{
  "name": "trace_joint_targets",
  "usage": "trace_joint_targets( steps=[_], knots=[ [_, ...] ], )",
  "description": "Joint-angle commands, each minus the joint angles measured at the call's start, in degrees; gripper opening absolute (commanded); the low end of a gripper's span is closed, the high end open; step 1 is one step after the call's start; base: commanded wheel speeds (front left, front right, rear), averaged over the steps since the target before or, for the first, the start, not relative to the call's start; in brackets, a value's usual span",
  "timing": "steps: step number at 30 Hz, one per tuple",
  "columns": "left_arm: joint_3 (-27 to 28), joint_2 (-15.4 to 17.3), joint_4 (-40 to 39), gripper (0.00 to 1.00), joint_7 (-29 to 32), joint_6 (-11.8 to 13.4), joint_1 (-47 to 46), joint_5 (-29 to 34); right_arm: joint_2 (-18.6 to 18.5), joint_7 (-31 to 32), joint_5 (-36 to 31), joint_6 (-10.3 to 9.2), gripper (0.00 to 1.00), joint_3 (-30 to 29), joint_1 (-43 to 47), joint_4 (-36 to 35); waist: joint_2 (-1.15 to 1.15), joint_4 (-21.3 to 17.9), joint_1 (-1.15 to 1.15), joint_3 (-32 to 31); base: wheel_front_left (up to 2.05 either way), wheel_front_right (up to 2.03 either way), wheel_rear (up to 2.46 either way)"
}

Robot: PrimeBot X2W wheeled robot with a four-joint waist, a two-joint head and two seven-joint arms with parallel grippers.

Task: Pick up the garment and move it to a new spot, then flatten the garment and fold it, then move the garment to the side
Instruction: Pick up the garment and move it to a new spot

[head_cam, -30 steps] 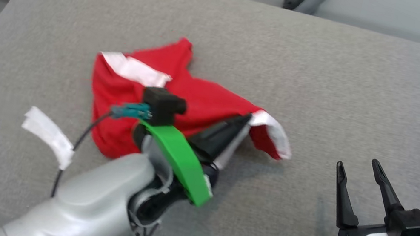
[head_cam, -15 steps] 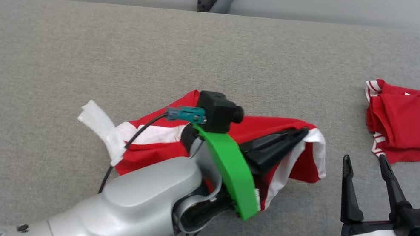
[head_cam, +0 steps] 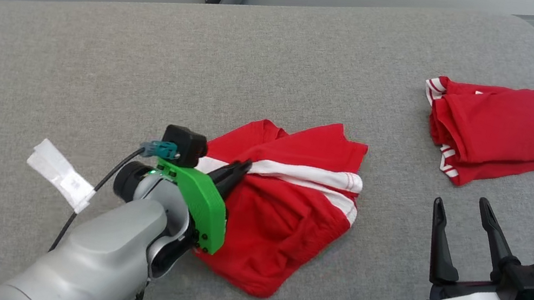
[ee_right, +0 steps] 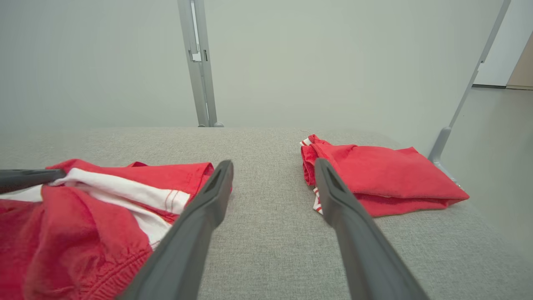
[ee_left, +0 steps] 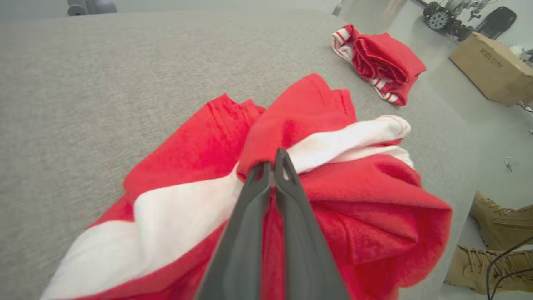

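Grey table (head_cam: 96,59) before me. My left tool (head_cam: 240,169) is clamped on the garment (head_cam: 280,229); my right tool (head_cam: 460,202) stands spread wide nearby.

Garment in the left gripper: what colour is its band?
The band is white, on the red garment; clearest in left wrist view.

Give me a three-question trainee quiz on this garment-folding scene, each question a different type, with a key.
1. True or false: the left gripper is shut on the crumpled garment.
2. Fill in: the folded garment lies to the robot's ____ of the crumpled garment.
3. The right gripper is: A) open, holding nothing; B) shut on a cardboard box; C) shut on a boot.

Key: 1 true; 2 right; 3 A.
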Motion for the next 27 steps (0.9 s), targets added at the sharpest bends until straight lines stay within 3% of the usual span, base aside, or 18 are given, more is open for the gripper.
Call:
trace_joint_targets(
  steps=[1, 5, 7, 8, 9, 15, 21, 27],
  knots=[
    [0.2, -0.4, 2.1, 0.00, -0.3, -0.1, 0.6, -0.5, 0.1, -0.1, 0.0, -0.07, 1.00, 0.1, 0.3, 0.2, 0.00, 0.3, 0.00, -0.1, 0.00, 0.00, 0.00],
    [1.7, -1.7, 10.1, 0.00, -1.7, -0.5, 1.9, -2.8, 0.2, -0.1, 0.1, -0.07, 1.00, 0.7, 0.2, 0.8, 0.00, 1.5, 0.00, -0.6, 0.00, 0.00, 0.00],
    [2.3, -2.4, 12.1, 0.42, -2.5, -0.6, 1.8, -2.9, 0.3, -0.1, 0.1, -0.07, 1.00, 0.7, 0.2, 1.0, 0.00, 2.2, 0.00, -1.0, 0.00, 0.00, 0.00],
    [2.6, -2.8, 12.8, 0.87, -2.9, -0.7, 1.8, -3.2, 0.3, -0.1, 0.1, -0.07, 1.00, 0.7, 0.4, 1.1, 0.00, 2.6, 0.00, -1.2, 0.00, 0.00, 0.00],
    [2.8, -3.0, 13.6, 1.00, -3.2, -0.7, 1.9, -3.4, 0.3, -0.1, 0.1, -0.07, 1.00, 0.8, 0.6, 1.2, 0.00, 2.9, 0.00, -1.5, 0.00, 0.00, 0.00],
    [4.1, -2.9, 13.0, 1.00, -4.5, -0.8, 4.3, -4.5, 0.2, -0.1, 0.2, -0.07, 1.00, 0.2, 2.3, 1.5, 0.00, 4.6, 0.00, -4.3, 0.00, 0.00, 0.00],
    [9.9, 1.9, 7.7, 1.00, -4.9, 0.3, 6.4, -0.3, -0.4, -0.1, -0.1, -0.07, 1.00, -1.7, 4.6, 0.8, 0.00, 6.2, 0.00, -6.6, 0.00, 0.00, 0.00],
    [23.7, 7.5, -7.1, 1.00, -4.8, 6.8, 17.7, 12.5, -2.2, -0.1, -1.3, -0.07, 1.00, -3.7, 7.6, 0.1, 0.00, 9.0, 0.00, -8.5, 0.00, 0.00, 0.00]
  ],
)
